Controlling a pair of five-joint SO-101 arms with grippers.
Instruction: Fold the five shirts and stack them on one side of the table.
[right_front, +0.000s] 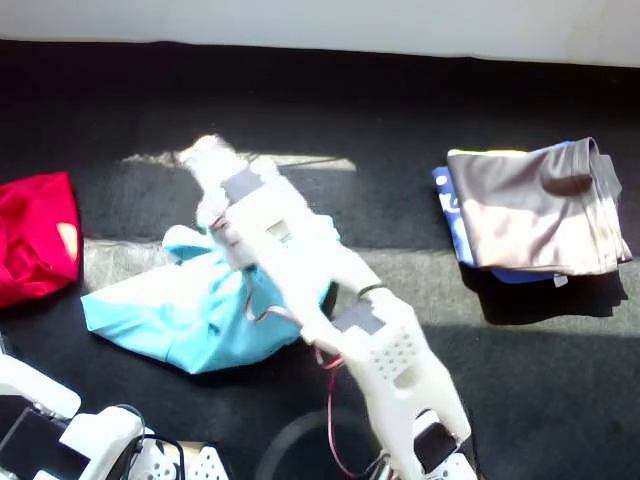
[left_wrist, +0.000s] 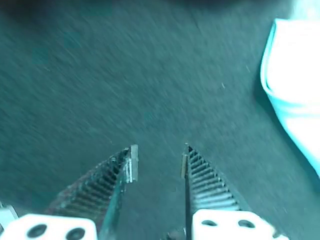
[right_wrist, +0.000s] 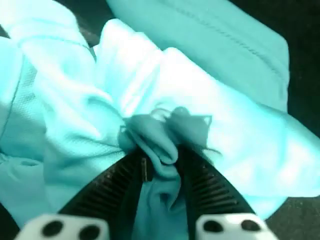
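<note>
Harsh sunlight; glare on right arm (right_front: 385, 350); hard shadow beside folded shirts (right_front: 540, 205).

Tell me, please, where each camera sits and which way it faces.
High view: fixed above the table, looking down; shows the right arm over the cyan shirt, the left arm at lower left, a red shirt and a folded stack.
Left wrist view: on the left arm, facing bare table past its open left gripper.
Right wrist view: on the right arm, facing the cyan shirt bunched in the shut right gripper.
Shared: the cyan shirt shows in all three views.
</note>
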